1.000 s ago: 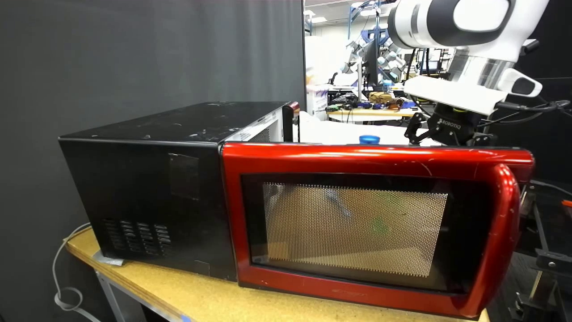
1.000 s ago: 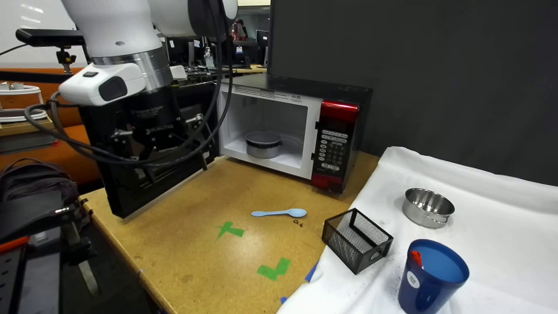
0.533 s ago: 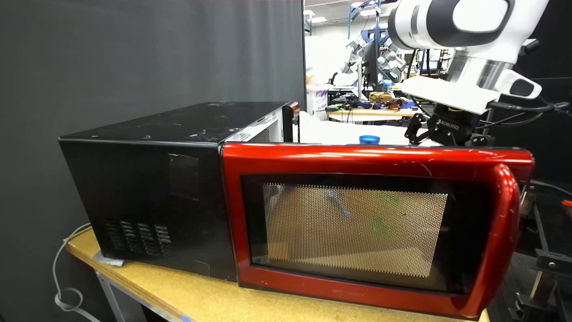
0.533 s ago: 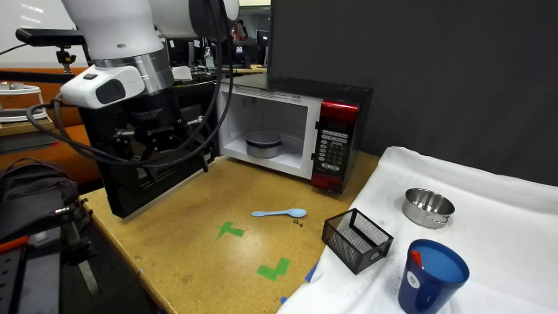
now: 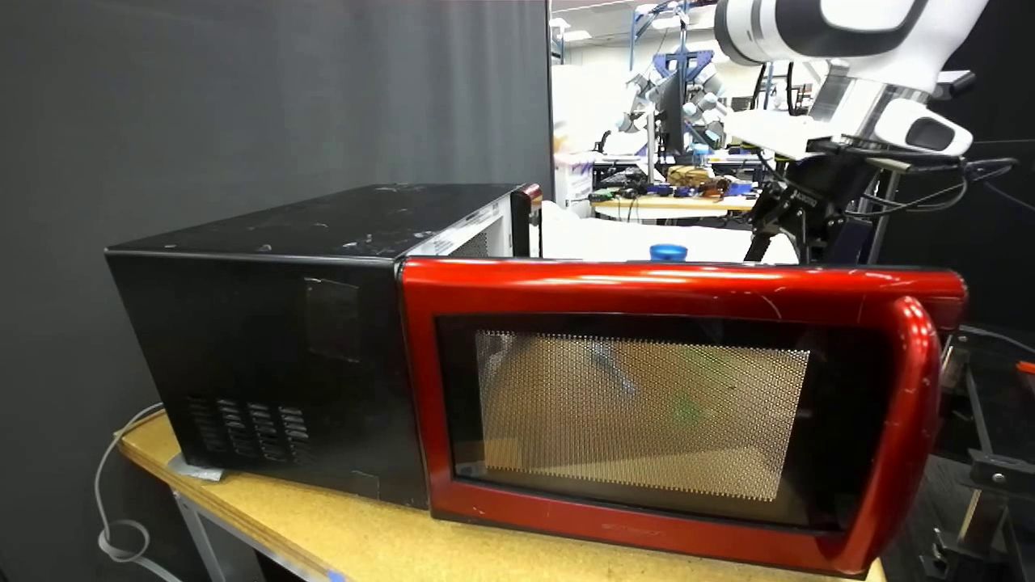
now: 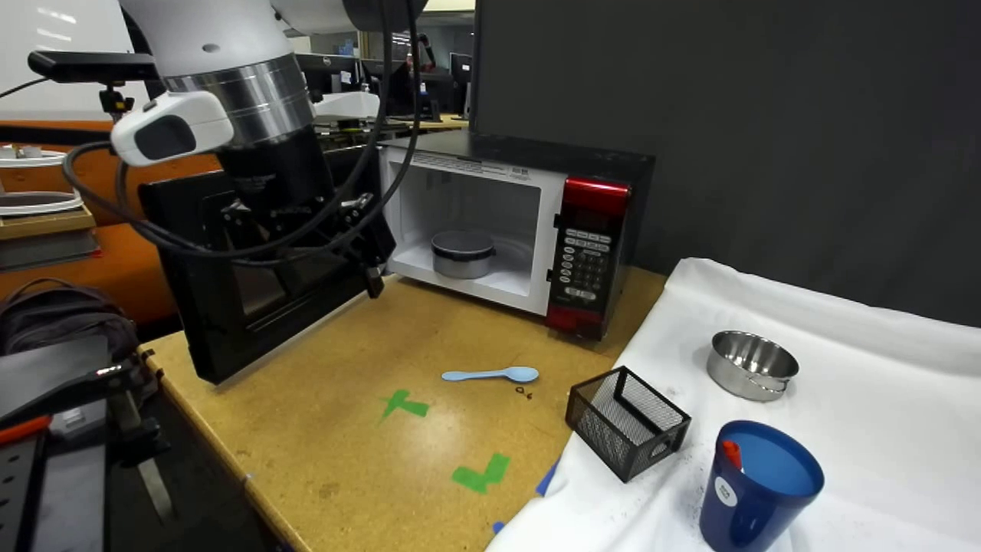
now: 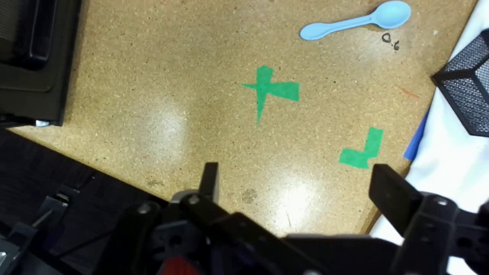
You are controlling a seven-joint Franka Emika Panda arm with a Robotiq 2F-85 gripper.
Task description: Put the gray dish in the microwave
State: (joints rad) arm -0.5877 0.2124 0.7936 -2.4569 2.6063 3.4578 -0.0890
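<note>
A round gray dish with a dark top stands inside the microwave, on its floor. The microwave's black side shows in an exterior view. Its red-framed door stands wide open. The door's dark inner side faces the table. The dish is out of the wrist view. My gripper is open and empty above the table, its fingers wide apart. In the exterior views the gripper is beside the open door, partly hidden by cables or the door. A corner of the door shows in the wrist view.
On the table lie a blue spoon and green tape marks. A black mesh basket, a shiny metal bowl and a blue cup stand on the white cloth side.
My arm has tilted and the gripper has moved a little up and toward the microwave's opening, its lower end swinging. The dish, door and other objects have not moved.
</note>
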